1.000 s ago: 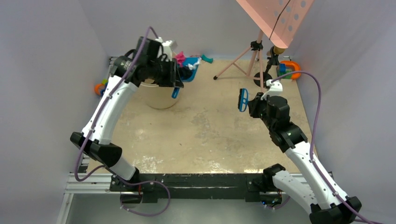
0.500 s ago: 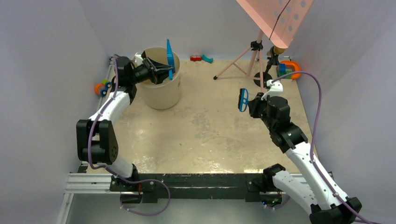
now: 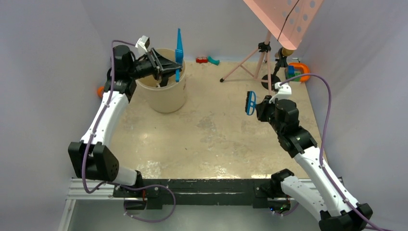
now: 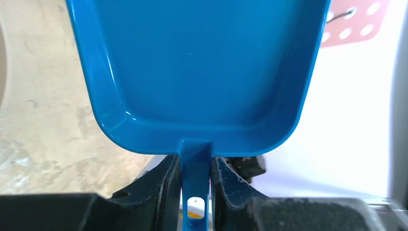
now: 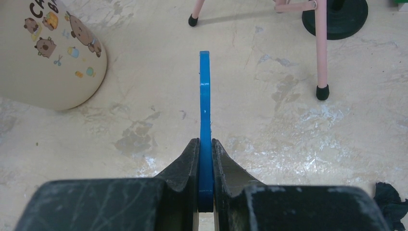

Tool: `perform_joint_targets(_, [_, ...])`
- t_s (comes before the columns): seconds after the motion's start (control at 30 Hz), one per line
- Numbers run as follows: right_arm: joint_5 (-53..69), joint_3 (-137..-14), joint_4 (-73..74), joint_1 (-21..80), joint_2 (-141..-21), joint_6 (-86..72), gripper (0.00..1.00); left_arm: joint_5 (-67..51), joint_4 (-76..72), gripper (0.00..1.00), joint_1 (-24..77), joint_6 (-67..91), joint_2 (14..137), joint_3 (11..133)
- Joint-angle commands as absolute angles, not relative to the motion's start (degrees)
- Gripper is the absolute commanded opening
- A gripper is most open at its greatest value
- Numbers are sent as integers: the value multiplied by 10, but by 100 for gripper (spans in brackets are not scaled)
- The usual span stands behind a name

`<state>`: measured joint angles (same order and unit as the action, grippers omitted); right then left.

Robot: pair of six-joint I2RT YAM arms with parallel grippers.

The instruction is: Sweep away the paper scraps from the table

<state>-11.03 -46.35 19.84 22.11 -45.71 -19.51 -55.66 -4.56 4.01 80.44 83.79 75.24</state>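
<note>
The one container is a cream plastic bucket (image 3: pixel 166 96) printed with small cartoon bears, standing upright at about 10 o'clock on the worn, stained beige surface (image 3: pixel 211 139). The views do not make out what lies inside it. A blue plastic dustpan (image 4: pixel 197 62) hangs over the bucket's mouth, turned up on edge with its tray rising toward 12 o'clock. The left wrist view shows the tray's hollow bare and glossy, with nothing in it.

By count there is one bucket, one dustpan, one blue plastic hand brush (image 5: pixel 205 96) and two claws. Only one paper scrap shows: a black crumpled wad (image 5: pixel 388 198) lying on the surface at about 4 o'clock from the right claw (image 5: pixel 205 144) in its wrist view. It is hidden in the overhead view.

The left claw (image 4: pixel 196 163) is clenched narrowly on the dustpan's slim handle, a finger pressed against each side. The right claw is likewise nearly closed, pinching the brush, which is seen edge-on and juts straight out from between its fingers. It hangs above the surface at about 3 o'clock, well apart from the bucket.

A pink tripod stand (image 3: pixel 263 60) stands at 1 o'clock.
</note>
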Motion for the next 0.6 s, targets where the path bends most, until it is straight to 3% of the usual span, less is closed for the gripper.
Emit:
perform_joint_targets(0.0, [-108, -462, 188, 221, -447, -208, 0, -447, 343, 5, 110, 451, 784, 847])
perform_joint_targets(0.23, [-136, -433, 185, 220, -424, -238, 0, -218, 459, 4, 295, 312, 771, 799])
perform_joint_targets(0.4, [-417, -504, 342, 221, -461, -308, 0, -109, 450, 3, 407, 283, 773, 753])
perform_joint_targets(0.57, [-640, -612, 556, 221, -560, -477, 0, -93, 429, 3, 460, 274, 793, 731])
